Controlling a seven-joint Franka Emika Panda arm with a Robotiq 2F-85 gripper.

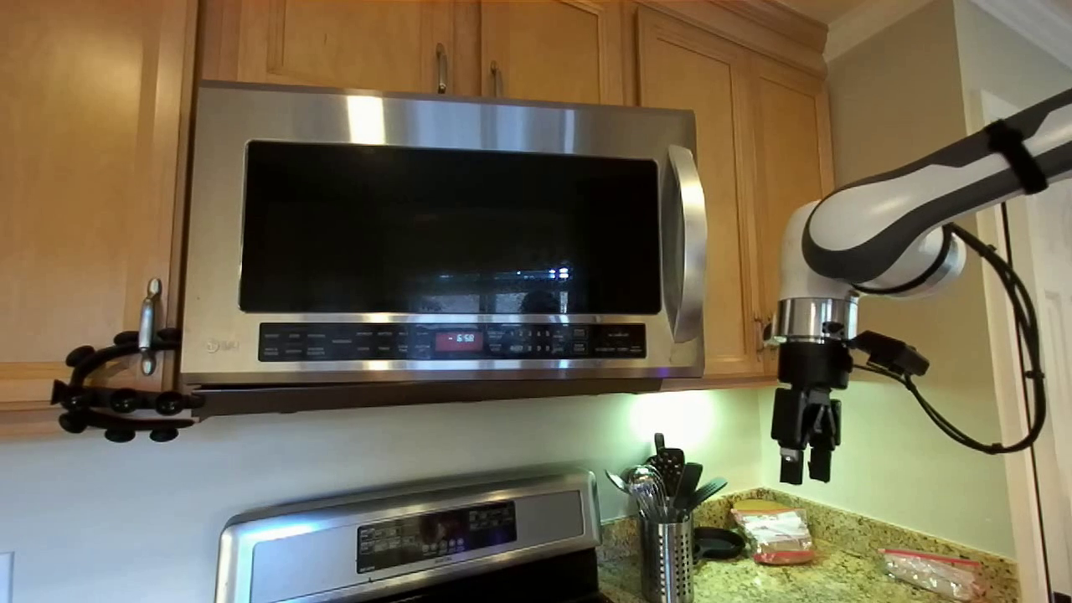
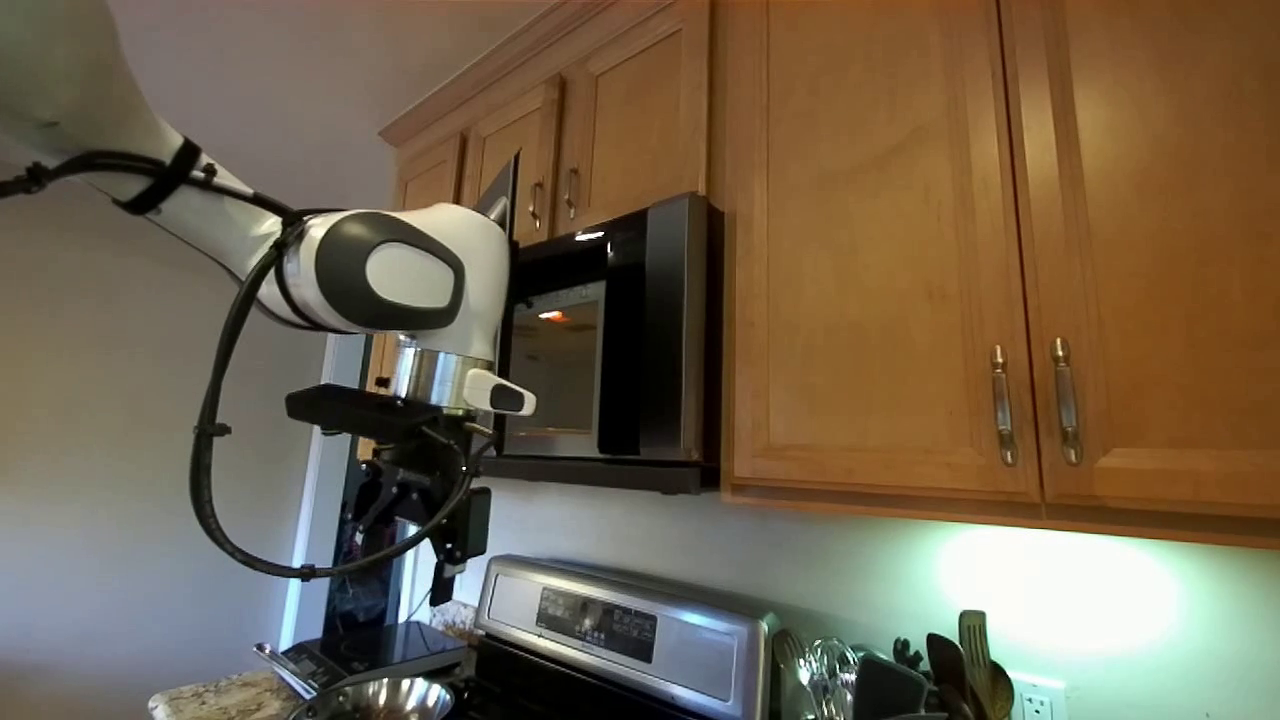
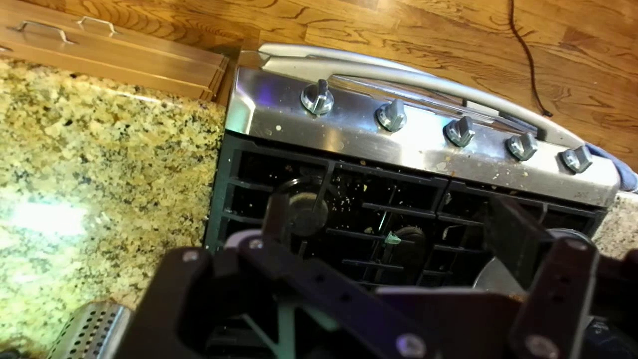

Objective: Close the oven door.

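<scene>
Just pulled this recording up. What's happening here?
Nothing is being handled right now. The robot's gripper hangs pointing downward, open and empty, apart from the microwave door. That door, the one to be closed, stands swung out from the microwave body, as an exterior view shows. The wrist view looks down on the stove. So the closing is not yet done.
</scene>
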